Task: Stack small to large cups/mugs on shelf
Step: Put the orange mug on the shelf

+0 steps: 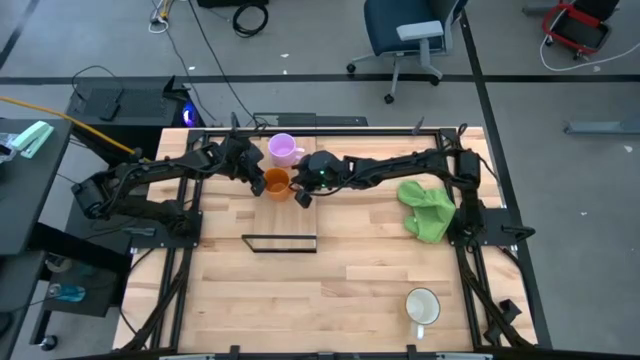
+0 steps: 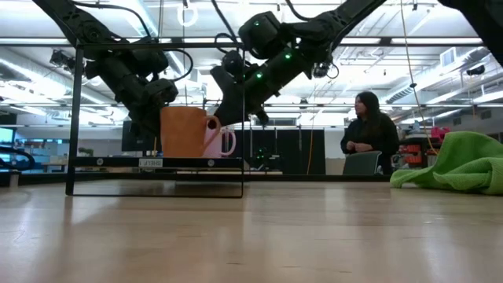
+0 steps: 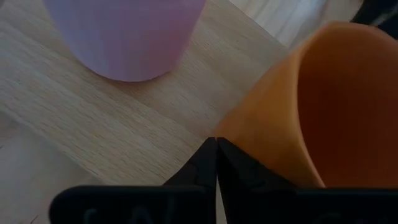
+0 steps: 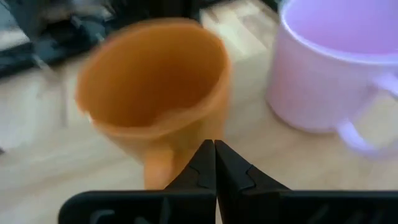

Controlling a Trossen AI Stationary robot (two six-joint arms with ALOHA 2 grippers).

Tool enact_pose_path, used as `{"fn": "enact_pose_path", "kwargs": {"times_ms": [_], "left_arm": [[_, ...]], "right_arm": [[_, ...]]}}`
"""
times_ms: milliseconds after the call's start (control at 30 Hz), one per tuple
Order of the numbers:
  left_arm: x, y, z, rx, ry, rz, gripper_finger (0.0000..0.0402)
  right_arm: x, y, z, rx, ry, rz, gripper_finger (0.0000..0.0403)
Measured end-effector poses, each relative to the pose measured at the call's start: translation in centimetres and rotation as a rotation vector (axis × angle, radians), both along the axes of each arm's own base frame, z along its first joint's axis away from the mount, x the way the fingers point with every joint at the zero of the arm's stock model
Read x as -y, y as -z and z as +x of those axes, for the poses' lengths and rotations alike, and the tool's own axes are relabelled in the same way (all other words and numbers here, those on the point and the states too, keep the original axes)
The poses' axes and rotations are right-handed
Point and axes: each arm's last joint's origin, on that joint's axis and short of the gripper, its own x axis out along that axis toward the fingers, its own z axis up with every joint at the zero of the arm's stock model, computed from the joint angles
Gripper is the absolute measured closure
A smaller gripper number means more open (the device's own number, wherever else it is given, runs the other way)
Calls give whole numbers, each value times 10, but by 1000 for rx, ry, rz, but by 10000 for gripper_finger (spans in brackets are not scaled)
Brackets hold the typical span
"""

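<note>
Beside orange mug point(image 4: 152, 106), both claws pressed together, empty; only high view shows white mug point(image 1: 423, 305).

1. A grey floor point(image 1: 300, 40) surrounds the table, crossed by dark lines and loose black cables point(image 1: 250, 15).
2. A blue office chair point(image 1: 405, 35) on a wheeled base stands beyond the table's far edge.
3. A dark side desk point(image 1: 25, 190) sits to the left.
4. A red cart point(image 1: 578, 25) is at the far right.
5. Across the room, long ceiling lights point(image 2: 440, 75) glow above a seated person point(image 2: 369, 130) in dark clothing.
</note>
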Motion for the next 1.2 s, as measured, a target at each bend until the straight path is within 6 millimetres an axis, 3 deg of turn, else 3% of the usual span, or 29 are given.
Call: {"fn": "enact_pose_path", "kwargs": {"times_ms": [267, 467, 667, 1200], "left_arm": [[0, 1, -2, -24, 1, 9, 379], [-5, 7, -14, -110, -35, -32, 388], [-1, 7, -13, -94, 4, -62, 386], [3, 5, -7, -57, 46, -55, 387]], "right_arm": [[0, -23, -14, -37, 78, -70, 403], [-16, -17, -19, -129, 42, -46, 403], [-29, -16, -18, -151, 11, -45, 403], [-35, -16, -18, -143, -26, -2, 403]]}}
